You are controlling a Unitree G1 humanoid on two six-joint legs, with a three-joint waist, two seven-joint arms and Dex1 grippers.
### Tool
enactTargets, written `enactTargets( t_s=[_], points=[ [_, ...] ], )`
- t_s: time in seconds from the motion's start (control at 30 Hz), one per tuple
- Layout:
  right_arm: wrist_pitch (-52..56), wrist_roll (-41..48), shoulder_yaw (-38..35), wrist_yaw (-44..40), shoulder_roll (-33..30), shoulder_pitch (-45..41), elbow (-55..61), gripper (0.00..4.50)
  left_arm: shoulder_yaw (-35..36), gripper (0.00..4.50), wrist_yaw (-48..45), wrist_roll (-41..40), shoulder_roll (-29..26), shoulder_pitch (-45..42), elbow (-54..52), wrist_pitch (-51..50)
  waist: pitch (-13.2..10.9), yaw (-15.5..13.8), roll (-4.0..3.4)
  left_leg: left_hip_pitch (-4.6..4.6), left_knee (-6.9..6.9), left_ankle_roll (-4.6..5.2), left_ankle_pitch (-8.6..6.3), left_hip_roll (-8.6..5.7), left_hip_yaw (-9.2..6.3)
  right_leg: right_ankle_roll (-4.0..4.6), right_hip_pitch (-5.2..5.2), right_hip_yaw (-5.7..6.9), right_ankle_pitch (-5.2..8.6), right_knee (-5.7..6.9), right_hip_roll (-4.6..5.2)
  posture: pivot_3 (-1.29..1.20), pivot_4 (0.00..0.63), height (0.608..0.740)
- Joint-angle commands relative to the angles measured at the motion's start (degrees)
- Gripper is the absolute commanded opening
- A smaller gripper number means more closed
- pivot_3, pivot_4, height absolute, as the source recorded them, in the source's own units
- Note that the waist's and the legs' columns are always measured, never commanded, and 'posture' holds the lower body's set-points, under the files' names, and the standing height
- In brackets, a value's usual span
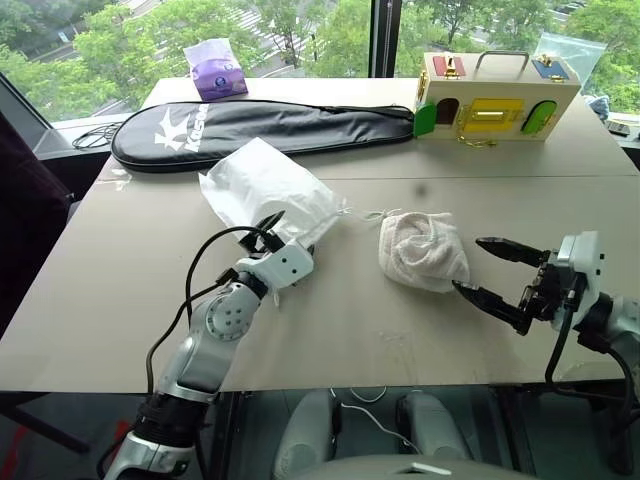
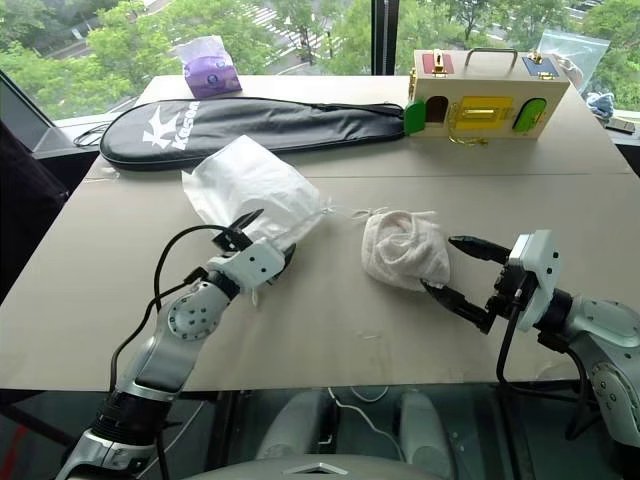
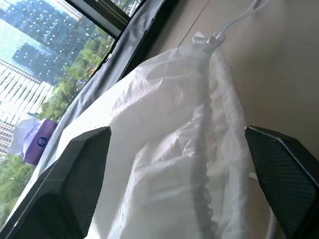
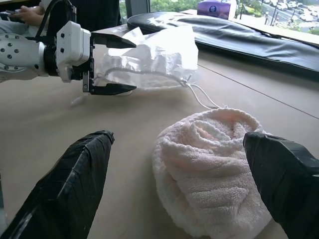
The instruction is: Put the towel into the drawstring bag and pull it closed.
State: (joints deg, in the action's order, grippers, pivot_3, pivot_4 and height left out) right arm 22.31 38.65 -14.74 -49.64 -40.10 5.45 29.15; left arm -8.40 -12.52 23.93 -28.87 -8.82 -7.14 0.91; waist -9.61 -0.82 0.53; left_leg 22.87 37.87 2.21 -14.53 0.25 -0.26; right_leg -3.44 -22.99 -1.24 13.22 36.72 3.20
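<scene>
My left gripper (image 1: 272, 232) is wide open at the mouth of the white bag (image 1: 265, 188), which lies flat on the table (image 1: 120, 270). My right gripper (image 1: 487, 268) is wide open too, right beside the towel (image 1: 423, 250). The towel sits just next to the bag.
</scene>
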Motion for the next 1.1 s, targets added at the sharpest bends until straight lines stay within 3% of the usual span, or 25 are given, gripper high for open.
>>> enactTargets(
  t_s=[0.03,0.23,0.27,0.33,0.57,0.73,0.93,1.1],
  points=[
    [-0.55,0.39,-1.42,0.09,-0.41,-0.08,1.87,4.5,1.6,4.41,3.71,1.54,0.23,-1.49,0.18,3.2,0.0,0.0,0.0,0.0,0.0,0.0,0.0,0.0,0.0,0.0,0.0,0.0,0.0,0.0,0.01,0.0,0.15,0.74],
    [-0.7,0.24,-1.73,0.27,-0.5,0.49,2.11,4.5,1.9,4.41,5.52,1.66,0.26,-1.88,3.82,5.25,0.0,0.03,0.0,-0.01,0.0,0.0,0.0,0.0,0.0,-0.01,0.0,0.03,-0.01,0.02,0.03,0.0,0.15,0.74],
    [-0.75,0.18,-1.73,0.3,-0.49,0.48,2.08,4.5,2.06,3.87,5.8,1.73,0.33,-1.94,4.3,5.24,0.0,0.03,0.0,-0.01,0.0,0.0,0.0,0.0,0.0,0.0,0.0,0.04,-0.01,0.02,0.03,0.0,0.15,0.74],
    [-0.84,0.14,-1.94,0.28,-0.59,0.27,1.89,4.5,2.55,3.32,6.09,1.49,0.51,-2.23,5.01,5.07,0.0,0.03,-0.01,-0.01,0.0,0.0,0.0,0.0,0.0,-0.01,0.0,0.04,-0.01,0.03,0.03,0.0,0.15,0.74],
    [-0.74,-0.44,-0.54,1.43,0.26,-1.78,0.94,4.5,3.93,0.05,5.07,-1.33,0.87,-4.31,5.8,5.22,0.0,0.03,0.0,-0.01,0.01,0.0,0.0,0.0,0.0,-0.01,0.0,0.05,-0.02,0.04,0.03,0.0,0.15,0.74],
    [4.07,-4.48,5.26,5.15,-0.48,-4.57,-0.91,4.5,6.91,0.05,2.99,-6.48,2.89,-5.48,5.02,0.56,0.03,0.14,0.05,-0.02,0.02,0.0,0.0,0.0,-0.01,-0.01,0.0,0.07,-0.02,0.05,0.03,0.0,0.15,0.74],
    [5.46,-19.89,19.21,16.53,6.66,-17.13,-9.55,4.5,11.68,0.05,-0.73,-15.9,6.4,-9.16,2.53,-8.02,0.02,0.26,0.08,0.01,0.22,-0.01,0.01,0.0,-0.06,0.0,-0.01,0.12,-0.02,0.18,-0.02,0.0,0.15,0.74],
    [12.03,-28.01,24.39,25.77,13.15,-23.16,-16.71,4.5,12.99,0.05,-2.59,-18.79,5.8,-10.53,4.82,-8.88,0.03,0.21,0.09,0.03,0.27,-0.02,0.01,-0.03,-0.06,0.0,-0.02,0.1,-0.03,0.21,-0.03,0.0,0.15,0.74]
  ],
)
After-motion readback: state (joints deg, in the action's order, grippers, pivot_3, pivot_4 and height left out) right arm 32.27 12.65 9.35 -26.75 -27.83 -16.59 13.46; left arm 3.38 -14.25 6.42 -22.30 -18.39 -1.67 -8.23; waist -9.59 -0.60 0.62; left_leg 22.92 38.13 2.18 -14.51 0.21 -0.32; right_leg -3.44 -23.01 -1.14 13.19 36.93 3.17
